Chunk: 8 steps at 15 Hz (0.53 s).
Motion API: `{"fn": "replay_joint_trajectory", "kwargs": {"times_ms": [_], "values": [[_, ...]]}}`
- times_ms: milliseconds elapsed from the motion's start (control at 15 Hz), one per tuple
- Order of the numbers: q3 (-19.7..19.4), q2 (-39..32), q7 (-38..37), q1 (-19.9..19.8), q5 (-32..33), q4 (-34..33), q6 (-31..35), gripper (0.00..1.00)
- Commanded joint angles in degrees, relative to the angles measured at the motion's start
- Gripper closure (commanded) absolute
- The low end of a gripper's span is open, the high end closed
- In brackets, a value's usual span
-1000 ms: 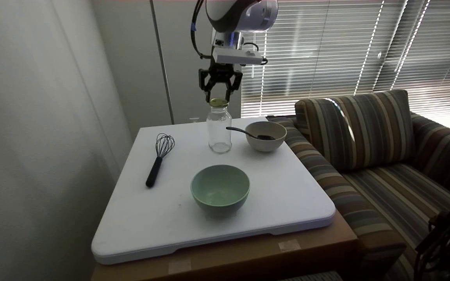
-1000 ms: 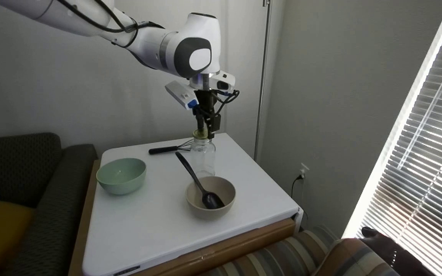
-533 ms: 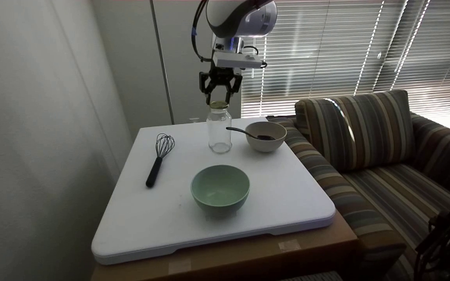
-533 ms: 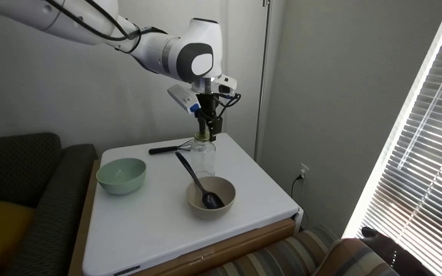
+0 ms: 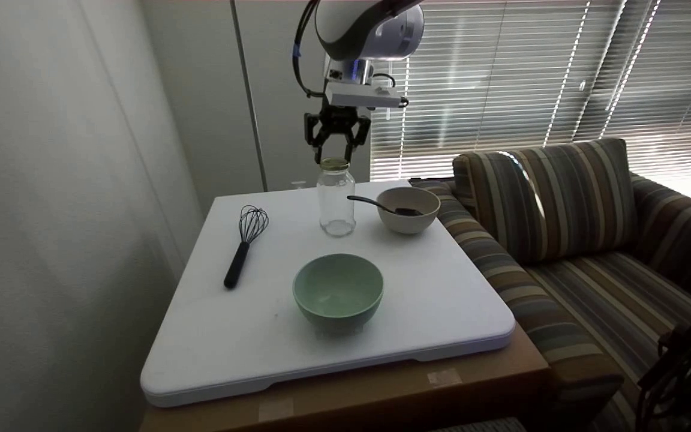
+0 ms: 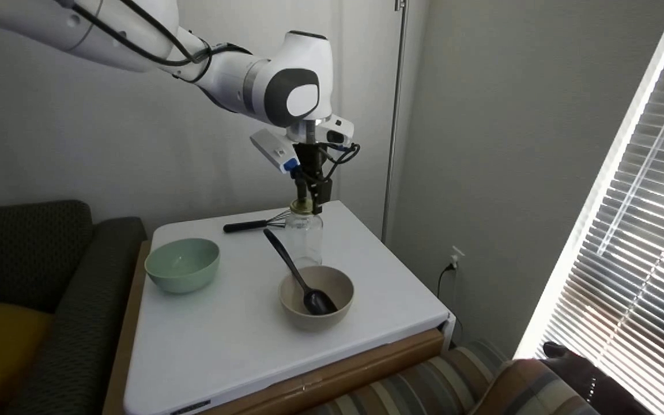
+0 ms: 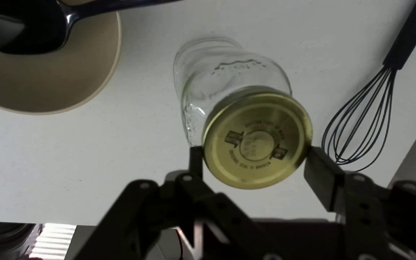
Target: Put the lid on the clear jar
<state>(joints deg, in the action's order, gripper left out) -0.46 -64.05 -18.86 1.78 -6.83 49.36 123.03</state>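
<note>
The gold-yellow round lid (image 7: pixel 258 142) covers the mouth of the clear glass jar (image 7: pixel 237 74) and looks nearly level. In both exterior views the lid (image 5: pixel 335 164) (image 6: pixel 302 207) sits at the top of the jar (image 5: pixel 337 207) (image 6: pixel 304 239), which stands upright on the white table (image 5: pixel 249 342). My gripper (image 7: pixel 253 150) comes from above, with one fingertip against each side of the lid's rim. It is shut on the lid. Whether the lid's thread has caught on the jar is hidden.
A beige bowl (image 5: pixel 405 225) with a black spoon (image 6: pixel 319 301) stands close beside the jar. The spoon's handle leans out toward the jar. A pale green bowl (image 5: pixel 338 294) and a black whisk (image 5: pixel 254 222) also lie on the table.
My gripper has come down with the lid onto the jar's mouth. In the last half second, gripper, lid and jar top have shifted very slightly left in both exterior views.
</note>
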Motion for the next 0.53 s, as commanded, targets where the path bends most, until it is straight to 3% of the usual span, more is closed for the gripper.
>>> {"fn": "replay_joint_trajectory", "kwargs": {"times_ms": [0,67,200,467], "values": [[0.24,-0.84,0.36,-0.08,-0.10,-0.54,-1.10,0.50],[0.05,-0.51,0.24,0.08,0.09,-0.11,-0.76,0.07],[-0.29,0.84,0.14,0.58,0.54,1.53,-0.33,0.01],[-1.90,5.20,-0.40,2.51,2.91,6.12,0.70,0.00]]}}
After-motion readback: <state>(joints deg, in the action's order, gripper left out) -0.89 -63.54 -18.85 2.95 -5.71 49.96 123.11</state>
